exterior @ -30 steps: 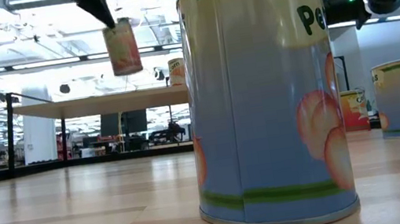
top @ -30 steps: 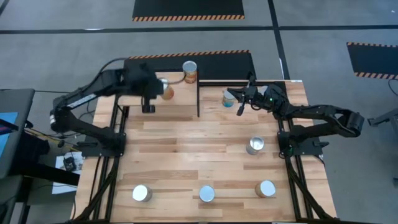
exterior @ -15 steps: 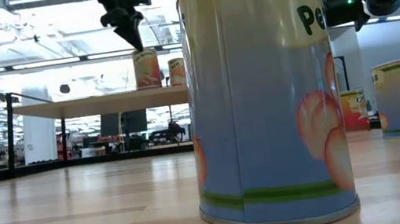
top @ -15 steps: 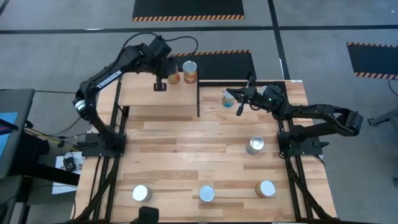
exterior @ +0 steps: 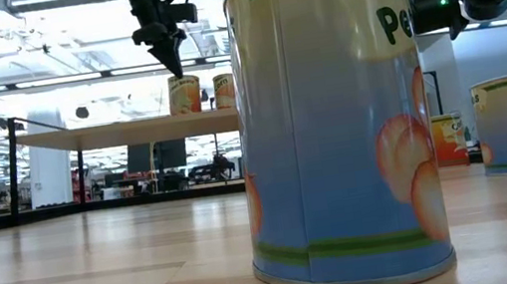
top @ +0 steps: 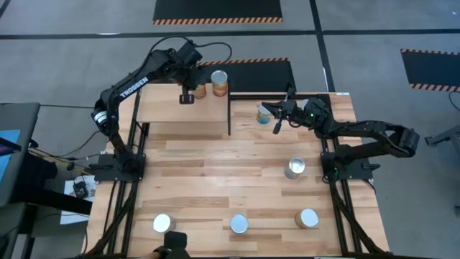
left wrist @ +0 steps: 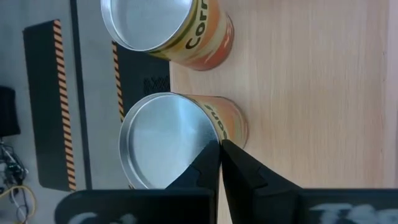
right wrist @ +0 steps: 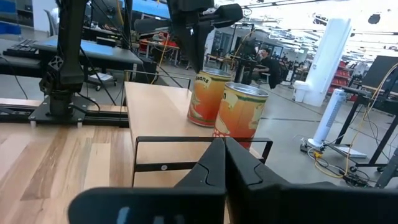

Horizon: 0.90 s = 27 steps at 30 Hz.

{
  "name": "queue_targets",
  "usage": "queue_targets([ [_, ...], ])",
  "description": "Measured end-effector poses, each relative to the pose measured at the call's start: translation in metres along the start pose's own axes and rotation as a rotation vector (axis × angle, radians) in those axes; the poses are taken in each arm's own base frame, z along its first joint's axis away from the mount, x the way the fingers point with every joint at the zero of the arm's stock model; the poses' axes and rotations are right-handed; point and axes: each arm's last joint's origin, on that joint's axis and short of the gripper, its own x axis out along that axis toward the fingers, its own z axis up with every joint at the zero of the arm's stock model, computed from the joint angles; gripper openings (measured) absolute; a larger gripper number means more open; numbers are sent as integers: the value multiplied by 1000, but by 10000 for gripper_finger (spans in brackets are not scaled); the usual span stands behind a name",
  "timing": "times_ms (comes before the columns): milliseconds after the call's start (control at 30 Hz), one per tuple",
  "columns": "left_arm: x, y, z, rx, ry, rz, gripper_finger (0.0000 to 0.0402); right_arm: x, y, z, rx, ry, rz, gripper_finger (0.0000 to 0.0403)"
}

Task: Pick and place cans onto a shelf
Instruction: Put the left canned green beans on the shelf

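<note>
Cans on the shelf: two orange-labelled cans stand upright side by side near the far edge of the shelf (top: 172, 115); the one just set down (top: 200, 89) is beside the corn can (top: 219, 82).
Left tool: the left tool (top: 187, 96) hangs directly over the newly placed can (left wrist: 174, 134), fingers closed on its rim and still holding it.
Right tool: the right tool (top: 277, 115) is next to a blue-labelled can (top: 264, 113) at the far right of the tabletop (top: 215, 180); in its wrist view the fingers look pressed together, so I judge it closed and empty, though whether it touches that can I cannot tell.
Cans still waiting: one grey can (top: 295, 168) at mid-right, and three along the near edge (top: 163, 224) (top: 238, 224) (top: 307, 218).
Risk: the placed can sits almost against its neighbour and near the shelf's far edge; a sideways drift as the left tool lifts could knock either can over.
Hard to see: the low view is partly blocked by a peach can (exterior: 336, 120); labels on the near cans are hidden from above.
</note>
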Motion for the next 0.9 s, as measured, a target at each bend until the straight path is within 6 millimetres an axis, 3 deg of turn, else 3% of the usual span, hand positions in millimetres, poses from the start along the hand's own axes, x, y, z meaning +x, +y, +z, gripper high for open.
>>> queue_targets([
  [467, 1, 5, -3, -42, -26, -4, 1, 0, 0, 0, 1, 0, 0, 10],
  [900, 0, 6, -3, -54, -20, 13, 38, 0, 0, 0, 4, 0, 0, 12],
])
